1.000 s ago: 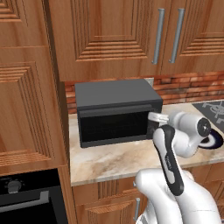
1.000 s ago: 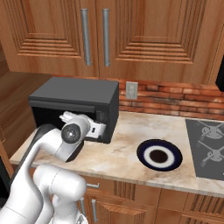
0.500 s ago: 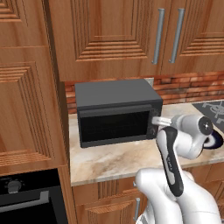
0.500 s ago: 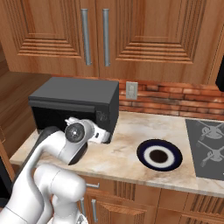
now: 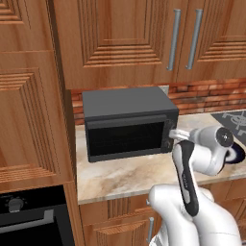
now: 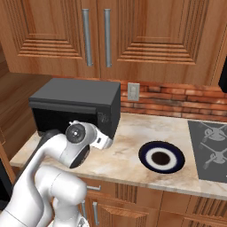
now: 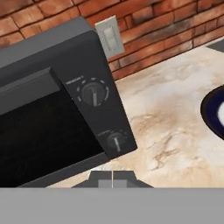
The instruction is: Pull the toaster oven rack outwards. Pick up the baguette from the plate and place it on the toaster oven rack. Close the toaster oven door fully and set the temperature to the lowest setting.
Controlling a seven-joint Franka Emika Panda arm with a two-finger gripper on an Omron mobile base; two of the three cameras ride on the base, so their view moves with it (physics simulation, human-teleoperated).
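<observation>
My claw (image 7: 112, 178) is fully closed, empty, facing the toaster oven (image 5: 129, 122) at the counter's left end. Its rigid upper knob (image 7: 92, 93) needs a firm pinch across its ridge.

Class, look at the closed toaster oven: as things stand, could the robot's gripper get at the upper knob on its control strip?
Probably yes. The shut gripper sits just before the toaster oven, nothing between it and the upper knob, with the door closed flat.
</observation>
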